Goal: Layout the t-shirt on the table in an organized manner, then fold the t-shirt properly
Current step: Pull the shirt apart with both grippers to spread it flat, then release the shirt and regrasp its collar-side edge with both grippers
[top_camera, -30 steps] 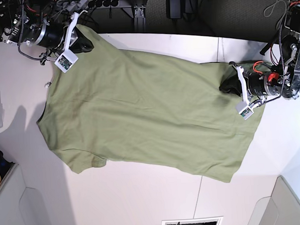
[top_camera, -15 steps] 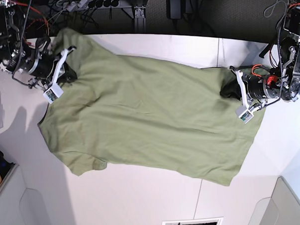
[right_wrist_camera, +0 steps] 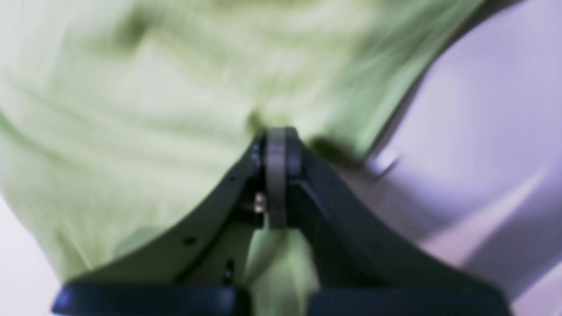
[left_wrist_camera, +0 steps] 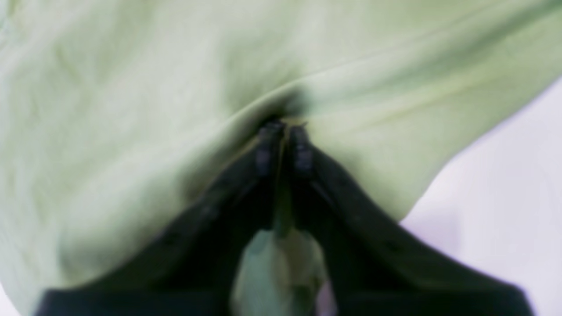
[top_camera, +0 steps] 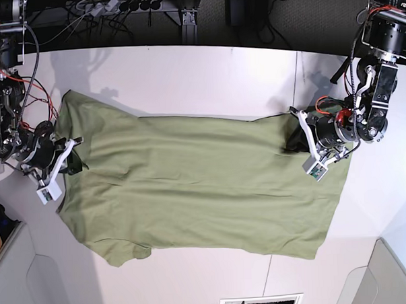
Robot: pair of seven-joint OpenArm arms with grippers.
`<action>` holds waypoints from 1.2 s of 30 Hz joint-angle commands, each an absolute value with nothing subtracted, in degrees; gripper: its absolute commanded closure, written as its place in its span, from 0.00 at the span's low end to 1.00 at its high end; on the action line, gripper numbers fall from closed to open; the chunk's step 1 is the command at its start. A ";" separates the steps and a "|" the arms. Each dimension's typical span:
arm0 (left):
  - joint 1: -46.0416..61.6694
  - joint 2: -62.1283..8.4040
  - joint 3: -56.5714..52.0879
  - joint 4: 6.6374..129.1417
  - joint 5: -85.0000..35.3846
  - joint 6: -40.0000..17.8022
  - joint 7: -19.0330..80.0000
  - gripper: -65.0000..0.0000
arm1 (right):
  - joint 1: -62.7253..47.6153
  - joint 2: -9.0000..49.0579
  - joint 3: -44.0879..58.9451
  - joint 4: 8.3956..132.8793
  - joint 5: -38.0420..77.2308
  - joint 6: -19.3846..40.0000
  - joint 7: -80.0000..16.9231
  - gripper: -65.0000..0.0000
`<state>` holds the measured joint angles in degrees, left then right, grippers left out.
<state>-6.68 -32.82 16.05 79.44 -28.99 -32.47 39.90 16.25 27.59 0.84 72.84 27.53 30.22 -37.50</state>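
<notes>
The t-shirt (top_camera: 191, 179) lies spread on the table (top_camera: 186, 65), stretched from about nine o'clock to about three o'clock in the base view, with one sleeve at seven o'clock and another corner lifted toward ten o'clock. The right gripper (top_camera: 67, 154), at nine o'clock in that view, has its jaws pressed fully together on a pinch of the cloth, as its wrist camera shows, with fabric bunched just behind the tips. The left gripper (left_wrist_camera: 283, 131), at three o'clock in the base view, has its tips nearly together at a crease of the shirt, with only a thin slit between them; I cannot tell if it truly holds the cloth or is letting it go. In my judgement the main risk is an uneven pull: if one side slips while the other is clamped, the tension will go and the body of the shirt may wrinkle or turn on the table. The hem at five o'clock lies slanted, so a fold begun now would probably come out crooked. The edge at ten o'clock is near the table border and could slide over it if dragged farther. The blurred wrist views hide small details.
</notes>
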 commanded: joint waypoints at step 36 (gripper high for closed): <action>12.62 -38.46 -19.92 96.64 -44.07 -31.92 48.49 0.53 | -20.62 25.63 25.47 92.25 52.84 34.37 -49.80 0.65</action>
